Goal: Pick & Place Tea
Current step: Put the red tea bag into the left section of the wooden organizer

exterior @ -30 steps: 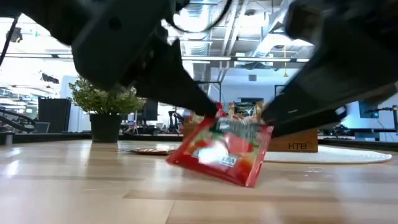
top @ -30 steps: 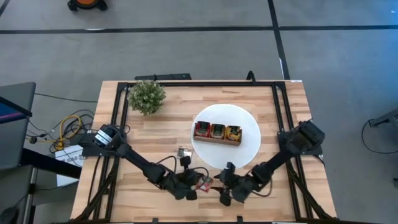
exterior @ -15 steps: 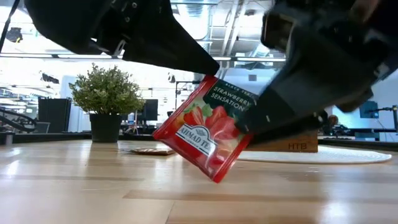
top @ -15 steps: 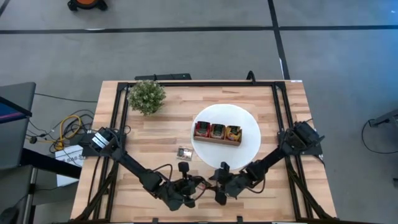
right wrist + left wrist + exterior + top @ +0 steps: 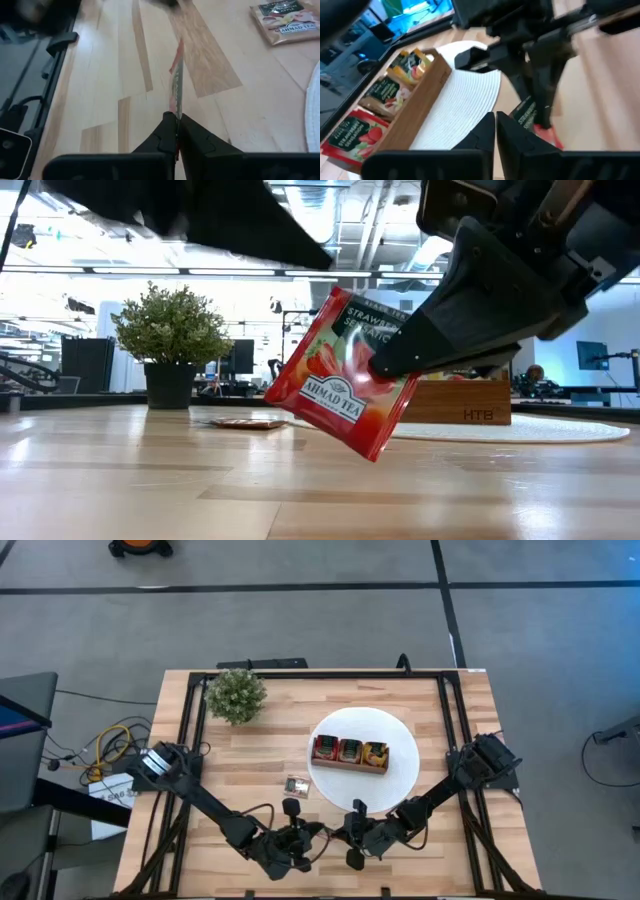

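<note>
Currently the red strawberry tea sachet (image 5: 342, 385) hangs tilted, clear of the bench (image 5: 250, 755), pinched edge-on in the right gripper (image 5: 375, 368) fingers, while the left gripper (image 5: 496, 131), fingers shut on nothing, sits just beside; the wooden tray (image 5: 350, 755) lies beyond, nearer the right arm.

The tea sachet (image 5: 343, 385) is red with strawberry pictures, a dark green corner and white lettering. Another sachet (image 5: 281, 20) is pale tan. The plate (image 5: 402, 778) is white, the tray (image 5: 422, 96) brown, the plant (image 5: 171, 328) green, the table (image 5: 250, 755) light striped wood.
</note>
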